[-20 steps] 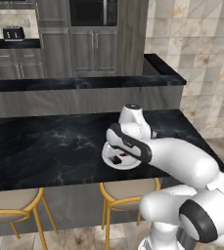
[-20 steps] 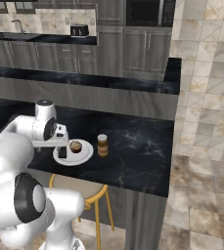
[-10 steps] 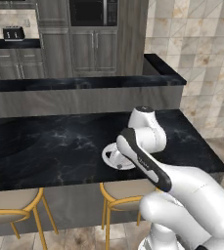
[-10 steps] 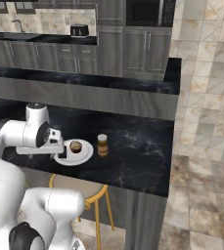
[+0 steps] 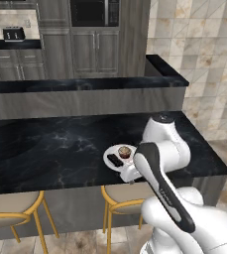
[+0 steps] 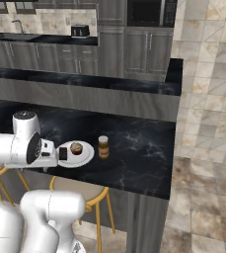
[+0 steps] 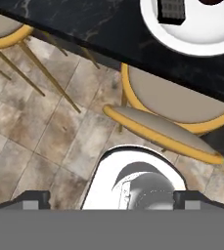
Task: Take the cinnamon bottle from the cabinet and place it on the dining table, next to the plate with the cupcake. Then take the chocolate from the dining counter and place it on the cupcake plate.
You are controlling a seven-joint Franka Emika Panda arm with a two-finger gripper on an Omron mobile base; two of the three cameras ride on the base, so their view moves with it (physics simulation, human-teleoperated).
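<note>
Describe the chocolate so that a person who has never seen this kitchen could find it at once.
Look at the long black marble table with stools under its near edge. Near that edge lies a round white plate, with a small brown bottle standing just beside it. On the plate, next to the round cupcake, the chocolate is the flat, dark, rectangular piece.

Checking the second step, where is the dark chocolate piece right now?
In the right base view the dark chocolate piece lies on the round white plate, left of the cupcake, with the brown cinnamon bottle standing beside the plate on the black counter.
</note>
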